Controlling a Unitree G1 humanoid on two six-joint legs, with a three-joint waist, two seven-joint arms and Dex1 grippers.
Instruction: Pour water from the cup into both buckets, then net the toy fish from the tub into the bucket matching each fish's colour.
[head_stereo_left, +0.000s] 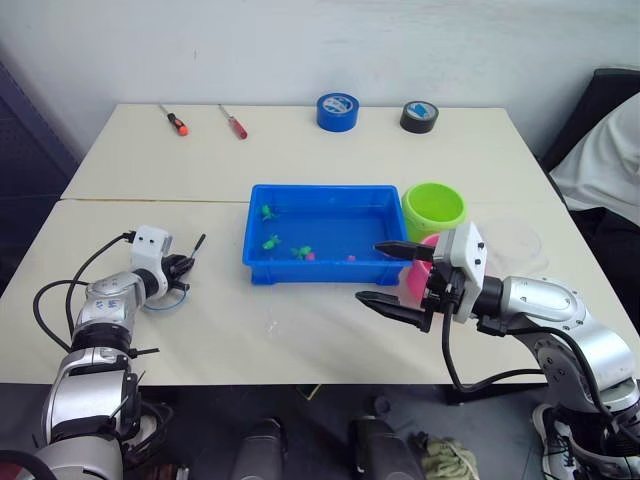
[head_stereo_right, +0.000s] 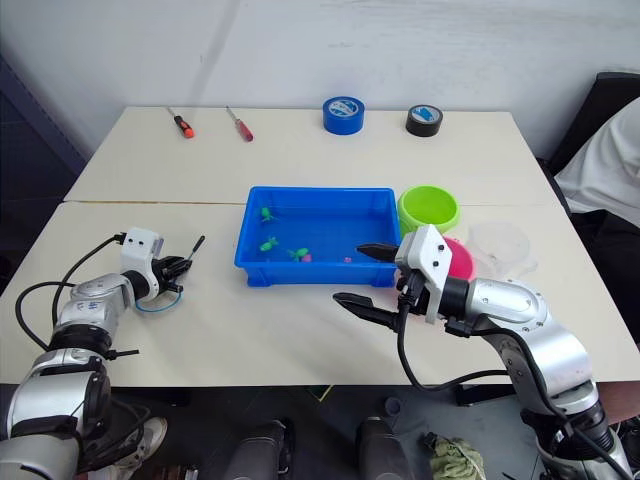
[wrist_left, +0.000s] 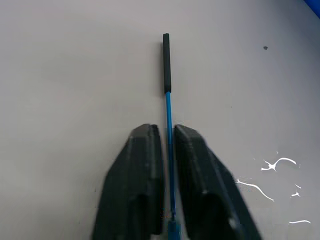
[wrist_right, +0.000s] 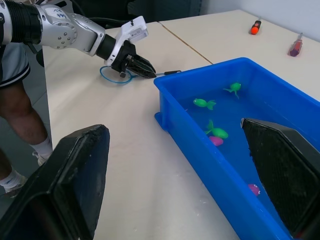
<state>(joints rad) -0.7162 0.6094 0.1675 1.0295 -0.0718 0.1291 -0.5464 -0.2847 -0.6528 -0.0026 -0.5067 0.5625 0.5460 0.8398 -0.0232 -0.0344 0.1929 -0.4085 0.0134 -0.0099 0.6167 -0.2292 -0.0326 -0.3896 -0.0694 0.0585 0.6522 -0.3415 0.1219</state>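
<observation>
At the desk's (head_stereo_left: 300, 330) far edge lie two screwdrivers (head_stereo_left: 176, 122), a blue tape roll (head_stereo_left: 338, 111) and a black tape roll (head_stereo_left: 420, 116), well apart from the work. The tub (head_stereo_left: 325, 234) sits mid-desk holding green and pink toy fish (head_stereo_left: 271, 241); the green bucket (head_stereo_left: 433, 209) stands just beside its right end, the pink bucket (head_stereo_right: 458, 259) partly hidden behind the right claw (head_stereo_left: 395, 272), whose fingers are spread wide near the tub's front right corner. The clear cup (head_stereo_right: 502, 245) stands right of the pink bucket. The left claw (wrist_left: 168, 150) is closing on the net's (wrist_left: 167, 75) thin handle, left of the tub.

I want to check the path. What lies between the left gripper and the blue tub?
Bare table. In the left eye view, only the net's dark handle points from the left gripper toward the tub.
</observation>
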